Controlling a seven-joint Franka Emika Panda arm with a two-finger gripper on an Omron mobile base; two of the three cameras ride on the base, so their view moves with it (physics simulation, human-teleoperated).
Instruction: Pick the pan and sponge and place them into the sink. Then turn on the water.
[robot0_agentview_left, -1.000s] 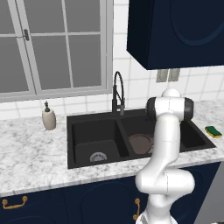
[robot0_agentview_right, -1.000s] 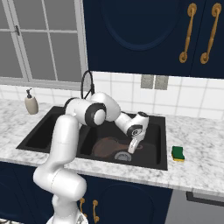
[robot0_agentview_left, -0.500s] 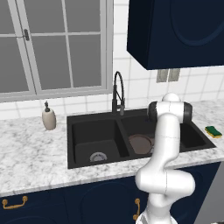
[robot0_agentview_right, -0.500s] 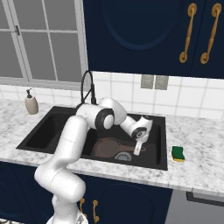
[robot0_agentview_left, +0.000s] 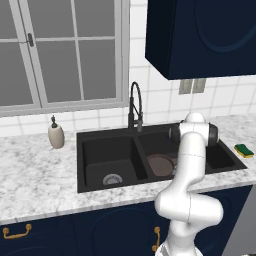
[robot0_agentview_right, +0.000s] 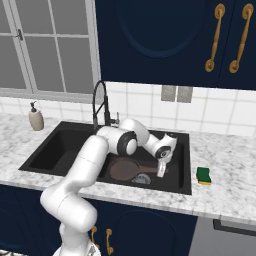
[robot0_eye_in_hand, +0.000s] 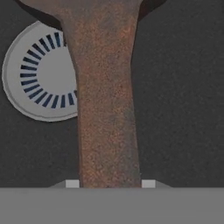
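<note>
fingers (robot0_agentview_right: 161, 172) astride rusty-brown pan (robot0_agentview_right: 125, 170) handle, sink (robot0_agentview_right: 60, 150).

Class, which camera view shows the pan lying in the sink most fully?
The right base view: the pan lies whole in the sink's right basin, body and handle both visible. The left base view has the arm covering part of it. The hand view gives just its handle across the drain.

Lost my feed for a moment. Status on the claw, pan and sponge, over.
Claw low in the sink's right basin, straddling the pan handle; grip unclear. Sponge on the counter right of the sink. Nothing in the way.
</note>
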